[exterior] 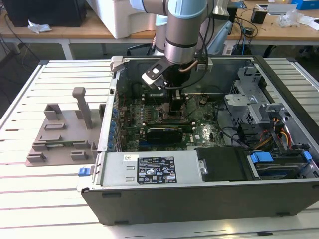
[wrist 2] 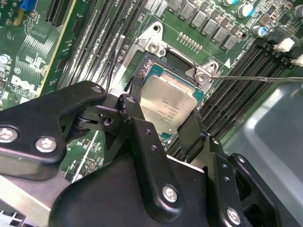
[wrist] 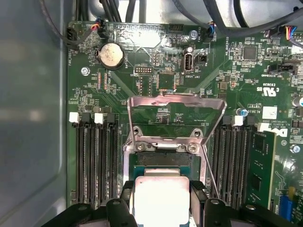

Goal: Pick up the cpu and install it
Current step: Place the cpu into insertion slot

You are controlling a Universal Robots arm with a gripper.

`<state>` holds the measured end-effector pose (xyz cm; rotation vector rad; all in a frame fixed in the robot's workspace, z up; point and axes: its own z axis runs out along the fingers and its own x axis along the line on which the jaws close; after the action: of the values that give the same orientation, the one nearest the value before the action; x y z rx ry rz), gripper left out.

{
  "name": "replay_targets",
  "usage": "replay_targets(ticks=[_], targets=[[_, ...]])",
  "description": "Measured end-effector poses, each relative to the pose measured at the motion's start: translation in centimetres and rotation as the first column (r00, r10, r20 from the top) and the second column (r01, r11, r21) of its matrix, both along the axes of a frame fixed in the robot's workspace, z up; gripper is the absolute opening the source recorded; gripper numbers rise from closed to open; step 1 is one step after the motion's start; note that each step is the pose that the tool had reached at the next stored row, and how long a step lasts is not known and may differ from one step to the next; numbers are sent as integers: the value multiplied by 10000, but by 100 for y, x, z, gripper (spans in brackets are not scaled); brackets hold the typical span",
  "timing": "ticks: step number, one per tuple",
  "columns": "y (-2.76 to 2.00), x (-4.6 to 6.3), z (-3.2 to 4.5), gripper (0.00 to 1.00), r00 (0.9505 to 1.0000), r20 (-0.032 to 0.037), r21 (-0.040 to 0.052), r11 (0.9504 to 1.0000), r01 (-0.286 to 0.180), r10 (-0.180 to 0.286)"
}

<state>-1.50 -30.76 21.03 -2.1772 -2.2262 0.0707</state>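
Cpu (wrist: 161, 201): thin, stiff, light square. The metal lid is smooth and probably slippery, and the underside contacts and socket (wrist: 163, 147) pins are judged fragile. Take hold by two opposite edges only, squeeze lightly and keep it level. Jaws: a narrow gap, one finger (wrist 2: 129, 109) against each of two opposite cpu edges, clamped on it in both wrist views. The cpu lies square within the socket frame. Whether it is fully seated or held just above, I cannot tell from these angles. Load plate (wrist: 176, 113) stands open behind the socket. Exterior view: arm (exterior: 184, 35) reaches straight down at mid-board inside the case (exterior: 199, 199). Grey tray (exterior: 60, 134) rests on the surface (exterior: 30, 199) at about 9 o'clock from the arm, well apart.
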Motion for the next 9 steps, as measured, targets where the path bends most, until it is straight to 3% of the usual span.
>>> replay_targets(ticks=[9], targets=[[-35,24,-103,55,9999,0,1,9999,139,-139]])
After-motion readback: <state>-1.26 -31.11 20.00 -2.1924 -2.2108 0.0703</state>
